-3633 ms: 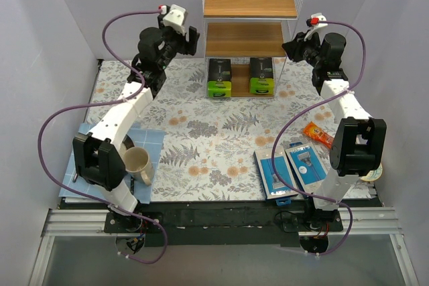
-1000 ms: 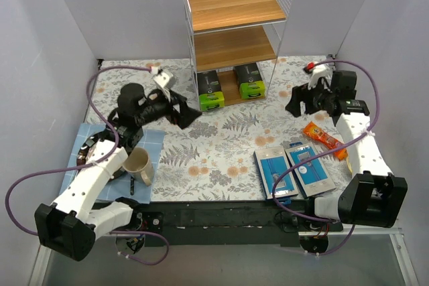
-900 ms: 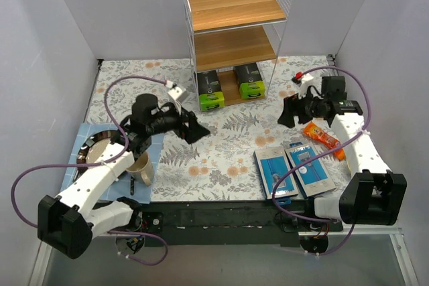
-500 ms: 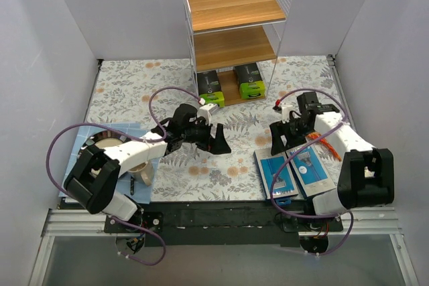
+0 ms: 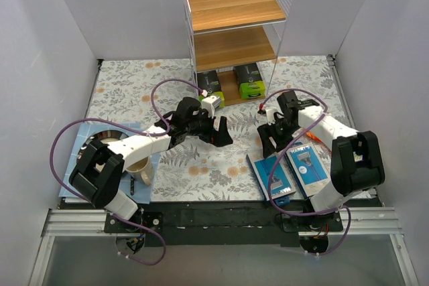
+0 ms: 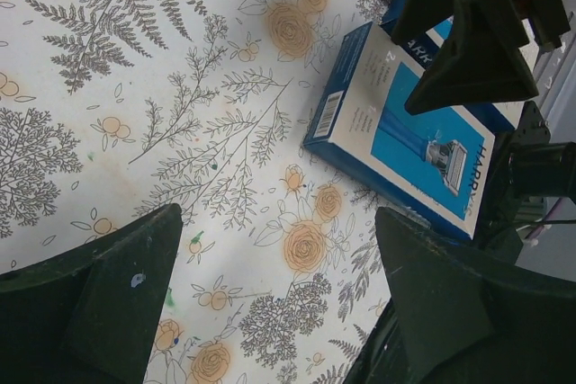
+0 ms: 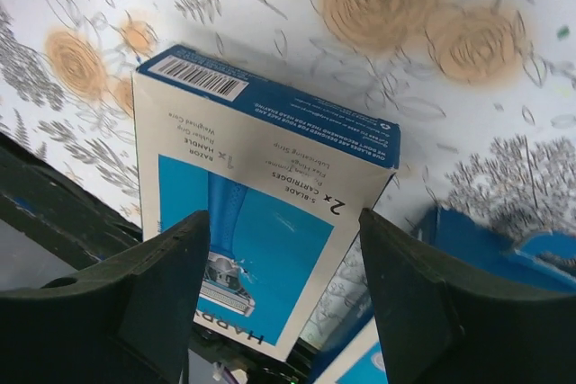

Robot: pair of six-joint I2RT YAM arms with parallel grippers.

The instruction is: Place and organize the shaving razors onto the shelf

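The right gripper (image 7: 283, 218) has its two dark fingers (image 7: 153, 299) spread wide and grasps nothing. Directly under them a flat rectangular blue-and-white card razor pack (image 7: 261, 177) lies face up on the flower-printed tablecloth (image 6: 180, 87), its barcode end pointing away from the wrist. The fingers stand over its two long sides. Whether the tips touch the card cannot be told. Just beside that pack, on the side away from the other arm, lies a second blue razor pack (image 5: 307, 165), also flat on the cloth.

The left gripper (image 6: 279, 213) is likewise released, its dark green fingers (image 6: 108, 303) held wide over bare patterned cloth with nothing between them. The first pack lies ahead of them, off towards the right arm, and the right gripper's fingers show as dark wedges above the far part of that pack. The two grippers are near each other but apart.

Beyond both grippers, well apart from them at the far edge of the cloth, stands the tall white wire shelf with three light wooden boards (image 5: 234, 31). Two black-and-green boxes (image 5: 211, 88) sit side by side on its lowest board. Both razor packs are on the cloth at the near side, well away from it.

Back along the left arm, near its base, a cream mug (image 5: 137, 163) stands on a pale blue mat (image 5: 84, 142).
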